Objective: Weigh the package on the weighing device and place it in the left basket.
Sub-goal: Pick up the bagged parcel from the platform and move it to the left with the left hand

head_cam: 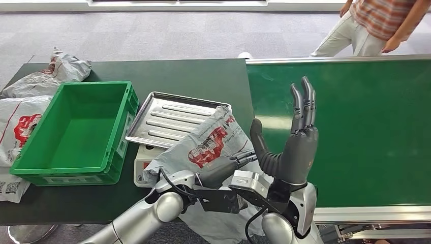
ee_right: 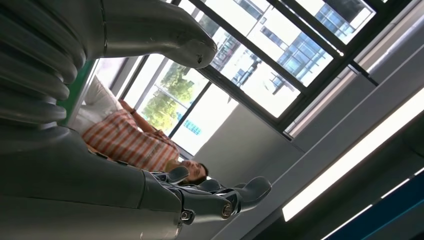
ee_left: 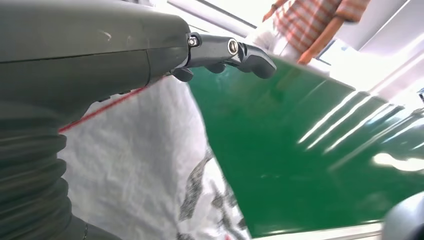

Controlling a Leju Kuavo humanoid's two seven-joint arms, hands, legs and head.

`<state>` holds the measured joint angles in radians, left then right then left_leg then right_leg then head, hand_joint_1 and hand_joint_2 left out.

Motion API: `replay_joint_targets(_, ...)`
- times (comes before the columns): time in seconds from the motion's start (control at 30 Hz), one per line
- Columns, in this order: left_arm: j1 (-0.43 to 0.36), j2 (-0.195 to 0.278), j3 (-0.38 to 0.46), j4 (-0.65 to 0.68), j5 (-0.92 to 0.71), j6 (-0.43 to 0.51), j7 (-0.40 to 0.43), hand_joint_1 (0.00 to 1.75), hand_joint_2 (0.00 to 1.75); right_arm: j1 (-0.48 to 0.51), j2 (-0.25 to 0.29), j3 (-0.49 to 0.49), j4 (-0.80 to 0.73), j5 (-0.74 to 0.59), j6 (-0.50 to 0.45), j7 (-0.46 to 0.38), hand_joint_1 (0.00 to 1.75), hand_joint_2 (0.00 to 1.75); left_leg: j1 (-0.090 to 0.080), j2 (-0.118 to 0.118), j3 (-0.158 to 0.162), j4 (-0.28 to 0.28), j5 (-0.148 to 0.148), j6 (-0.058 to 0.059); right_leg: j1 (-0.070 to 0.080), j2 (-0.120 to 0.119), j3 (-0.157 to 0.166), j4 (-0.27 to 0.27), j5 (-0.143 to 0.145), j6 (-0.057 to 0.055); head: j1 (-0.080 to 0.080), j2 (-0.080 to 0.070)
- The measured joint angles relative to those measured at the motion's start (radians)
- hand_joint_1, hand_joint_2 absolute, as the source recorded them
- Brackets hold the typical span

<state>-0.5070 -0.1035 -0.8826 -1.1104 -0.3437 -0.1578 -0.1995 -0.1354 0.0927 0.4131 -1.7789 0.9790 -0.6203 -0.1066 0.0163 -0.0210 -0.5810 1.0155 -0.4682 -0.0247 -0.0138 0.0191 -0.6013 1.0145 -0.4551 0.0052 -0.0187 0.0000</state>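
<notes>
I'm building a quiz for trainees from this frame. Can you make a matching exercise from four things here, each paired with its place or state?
1. green basket
2. metal tray
3. package
4. right hand

A. raised, fingers apart, holds nothing
B. beside the left hand, leaning on the tray's edge
C. empty, left of the tray
D. bare ribbed top of the weighing device

Pairs: 1-C, 2-D, 3-B, 4-A

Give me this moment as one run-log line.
left hand: open, beside grey package over scale tray edge | right hand: raised, open, empty | green basket: empty | phase: package not yet set flat on tray
</notes>
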Motion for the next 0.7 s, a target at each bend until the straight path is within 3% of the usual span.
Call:
replay_joint_targets(0.4,0.009,-0.061,0.011,0.233,-0.272,0.029,0.031,0.0,1.75,-0.022,0.022,0.0,0.005,0.026,0.041,0.015,0.0,1.75,0.0,0.0,0.0,0.0,0.0,0.0,0.0,0.0,0.0,0.0,0.0,0.0,0.0,0.0)
replay_joint_targets(0.7,0.006,-0.089,0.011,0.345,-0.324,0.044,0.028,0.04,1.75,-0.025,0.027,0.0,0.011,0.012,0.051,0.0,0.0,1.75,0.0,0.0,0.0,0.0,0.0,0.0,0.0,0.0,0.0,0.0,0.0,0.0,0.0,0.0)
